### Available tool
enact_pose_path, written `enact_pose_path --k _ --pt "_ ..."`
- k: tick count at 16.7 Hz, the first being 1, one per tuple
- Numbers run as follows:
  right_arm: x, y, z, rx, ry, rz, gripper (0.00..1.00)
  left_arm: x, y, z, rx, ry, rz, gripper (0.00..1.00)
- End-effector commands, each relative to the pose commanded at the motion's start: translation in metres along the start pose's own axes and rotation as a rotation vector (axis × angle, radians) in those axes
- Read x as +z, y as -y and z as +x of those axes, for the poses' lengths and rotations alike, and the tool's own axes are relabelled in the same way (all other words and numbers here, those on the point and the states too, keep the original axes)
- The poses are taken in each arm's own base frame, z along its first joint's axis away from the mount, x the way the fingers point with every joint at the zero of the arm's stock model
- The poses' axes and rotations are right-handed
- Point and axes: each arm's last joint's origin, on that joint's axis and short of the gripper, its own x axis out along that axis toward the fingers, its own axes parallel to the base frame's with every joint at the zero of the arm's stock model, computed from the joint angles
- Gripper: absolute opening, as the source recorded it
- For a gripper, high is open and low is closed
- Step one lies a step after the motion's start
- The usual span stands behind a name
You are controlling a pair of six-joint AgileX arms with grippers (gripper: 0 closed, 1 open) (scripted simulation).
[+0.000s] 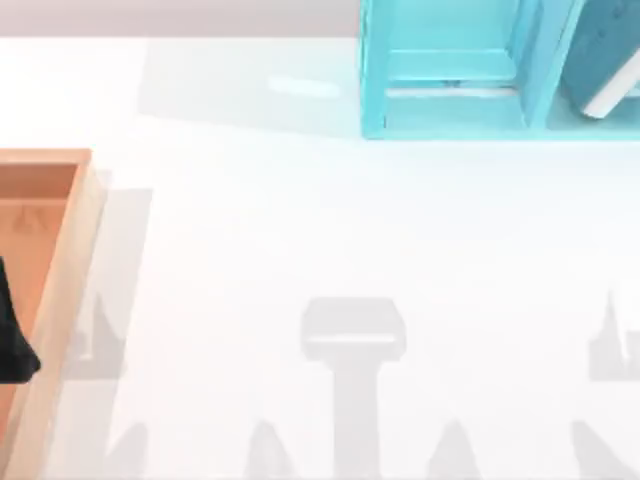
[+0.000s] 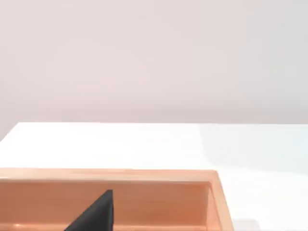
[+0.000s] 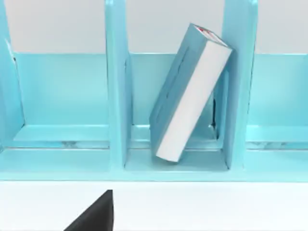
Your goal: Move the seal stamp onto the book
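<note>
Wooden tray (image 1: 60, 300) nearest; book (image 3: 190, 94) tilted, apparently leaning, in shelf (image 3: 115, 96).

One book (image 3: 190, 91) leans in one light-blue shelf unit (image 3: 118, 96), whose compartments number three in the right wrist view and two in the upper right of the top view. One wooden tray (image 1: 70, 270) sits at the left edge on one white table (image 1: 330, 230).
</note>
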Motion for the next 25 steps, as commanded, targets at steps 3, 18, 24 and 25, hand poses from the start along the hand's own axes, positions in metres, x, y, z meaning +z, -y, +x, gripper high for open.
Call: enact_pose_path --k 3,18,24,25 --pt "0.002 0.000 0.000 0.000 0.002 0.002 1.00 0.000 0.000 0.000 0.000 0.000 0.000 1.00" --pt "0.059 0.011 0.150 0.027 -0.043 0.224 1.00 0.000 0.000 0.000 0.000 0.000 0.000 1.00" --pt "-0.014 0.023 0.237 0.032 -0.115 0.332 1.00 0.000 0.000 0.000 0.000 0.000 0.000 1.00" --pt "-0.026 0.024 0.246 0.033 -0.119 0.346 1.00 0.000 0.000 0.000 0.000 0.000 0.000 1.00"
